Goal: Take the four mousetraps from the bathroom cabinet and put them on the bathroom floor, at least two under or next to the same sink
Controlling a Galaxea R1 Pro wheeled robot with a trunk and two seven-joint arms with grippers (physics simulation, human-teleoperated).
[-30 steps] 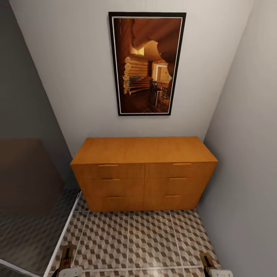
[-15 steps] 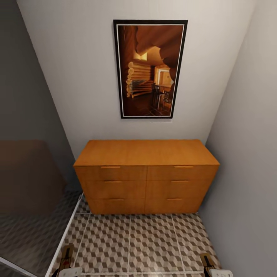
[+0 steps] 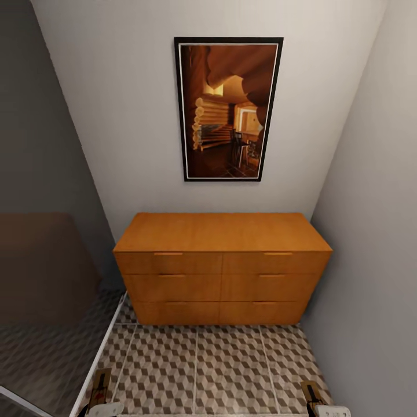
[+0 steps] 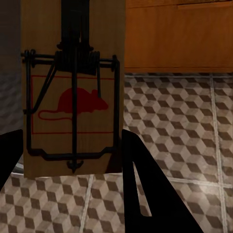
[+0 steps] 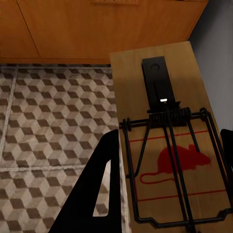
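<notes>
Left tool point(image 4: 73, 155) closed on one mousetrap point(image 4: 73, 92); right tool point(image 5: 165, 179) closed on second mousetrap point(image 5: 170, 160). Both being held flat over bathroom floor point(image 3: 231, 370), likely for carrying toward sink. Cabinet point(image 3: 223, 266) being faced, drawers shut.

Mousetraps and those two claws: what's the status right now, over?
Left gripper shut on a mousetrap. Right gripper shut on the other mousetrap. Cabinet ahead, drawers closed. Tiled floor between robot and cabinet.
</notes>
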